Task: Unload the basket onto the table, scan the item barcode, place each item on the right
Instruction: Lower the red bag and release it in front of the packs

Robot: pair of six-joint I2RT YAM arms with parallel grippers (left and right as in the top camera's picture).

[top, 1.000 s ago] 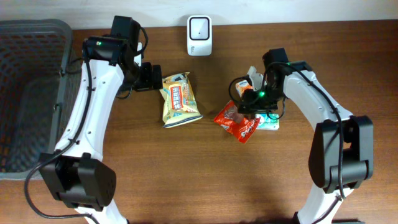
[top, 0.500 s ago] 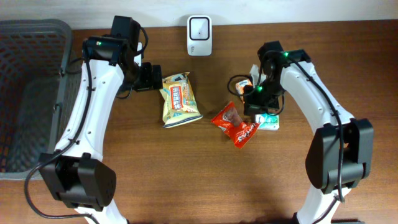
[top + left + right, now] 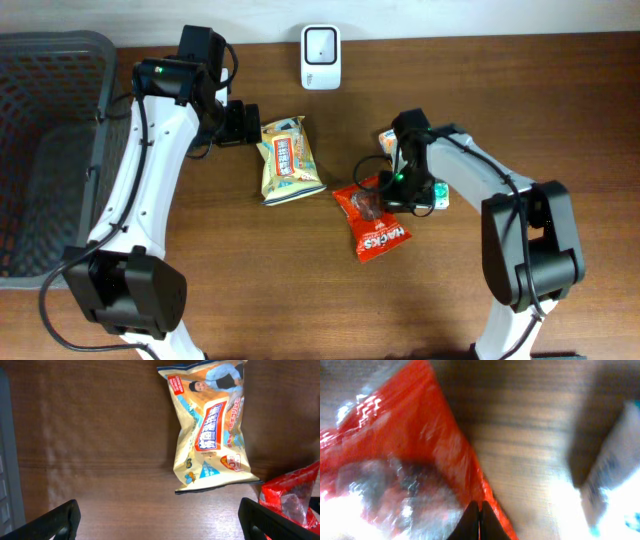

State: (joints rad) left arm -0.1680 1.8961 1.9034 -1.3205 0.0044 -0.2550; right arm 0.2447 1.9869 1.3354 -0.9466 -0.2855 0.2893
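Observation:
A red snack bag (image 3: 372,222) lies on the table right of centre, lettering up. My right gripper (image 3: 386,188) is shut on its upper edge. In the right wrist view the fingertips (image 3: 480,521) are pressed together on the thin red rim of the bag (image 3: 395,460). A yellow snack bag (image 3: 288,160) lies left of it, also in the left wrist view (image 3: 212,430). My left gripper (image 3: 246,124) hovers open at the yellow bag's upper left, its fingers (image 3: 60,520) wide apart over bare wood. A white scanner (image 3: 320,43) stands at the back edge. No barcode shows.
A dark mesh basket (image 3: 40,150) fills the left end of the table. A white and teal pack (image 3: 433,196) and a small orange-topped item (image 3: 388,140) lie beside the right arm. The red bag's corner (image 3: 292,497) shows in the left wrist view.
The right gripper closed on the red bag and dragged it left and toward the front, turning it so it now lies lengthwise. The left arm has not moved.

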